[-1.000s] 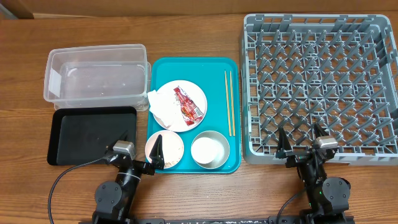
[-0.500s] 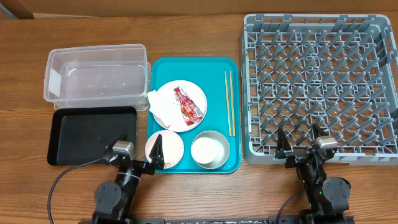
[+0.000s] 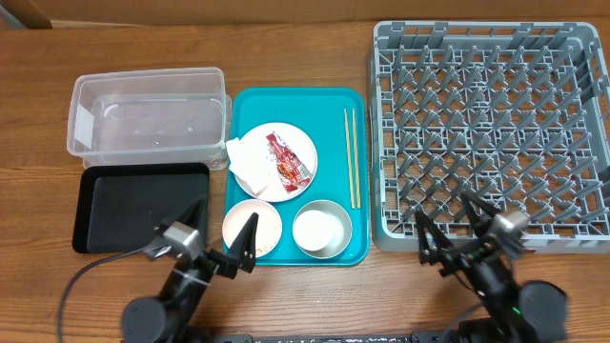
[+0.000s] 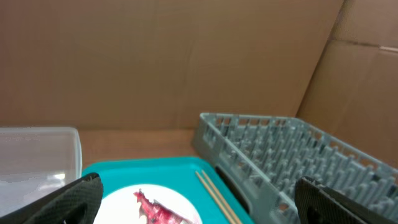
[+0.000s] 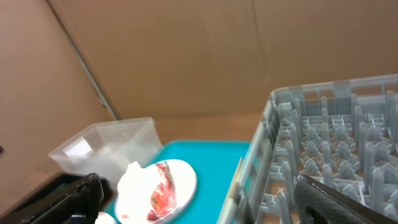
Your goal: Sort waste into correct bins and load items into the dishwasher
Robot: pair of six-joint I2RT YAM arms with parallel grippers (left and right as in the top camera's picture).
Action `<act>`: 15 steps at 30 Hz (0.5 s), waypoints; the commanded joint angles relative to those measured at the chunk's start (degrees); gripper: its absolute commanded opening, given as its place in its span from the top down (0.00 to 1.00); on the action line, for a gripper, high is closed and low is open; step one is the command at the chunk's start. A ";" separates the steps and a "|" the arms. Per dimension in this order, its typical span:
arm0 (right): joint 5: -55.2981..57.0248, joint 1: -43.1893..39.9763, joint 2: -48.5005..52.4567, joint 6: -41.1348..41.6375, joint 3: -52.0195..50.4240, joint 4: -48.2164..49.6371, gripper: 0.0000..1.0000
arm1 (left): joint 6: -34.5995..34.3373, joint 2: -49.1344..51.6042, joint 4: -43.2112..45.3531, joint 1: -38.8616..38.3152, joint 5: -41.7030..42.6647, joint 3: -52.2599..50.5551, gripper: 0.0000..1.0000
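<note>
Round plate [image 3: 301,144] on the teal tray [image 3: 295,94], carrying a crumpled white napkin [image 3: 247,163] and a red sauce packet [image 3: 288,158]. Below it, a small dish [image 3: 268,222] and a grey-sided bowl [image 3: 322,230]; two chopsticks [image 3: 352,170] lie along the tray's right side. Clear tub [image 3: 143,77] and black tray [image 3: 133,205] stand left; the grey dish rack [image 3: 486,124] stands right. Left gripper [image 3: 224,223] spread wide, empty, one finger over the dish. Right gripper [image 3: 443,213] spread wide, empty, at the rack's near edge.

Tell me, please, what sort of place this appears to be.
Probably a staged dish-clearing station in a lab, not a real kitchen: a wooden table, a grey dish rack beside a teal tray, and cardboard walls behind.
</note>
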 commanded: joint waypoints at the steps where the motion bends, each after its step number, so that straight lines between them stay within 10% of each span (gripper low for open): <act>1: -1.46 -0.15 4.96 0.87 13.16 -7.52 0.00 | 1.73 5.44 -6.93 0.61 1.27 11.32 0.00; 15: -3.89 -0.15 49.11 0.66 54.69 -44.76 0.00 | 0.44 49.59 -45.77 0.55 17.53 59.71 0.00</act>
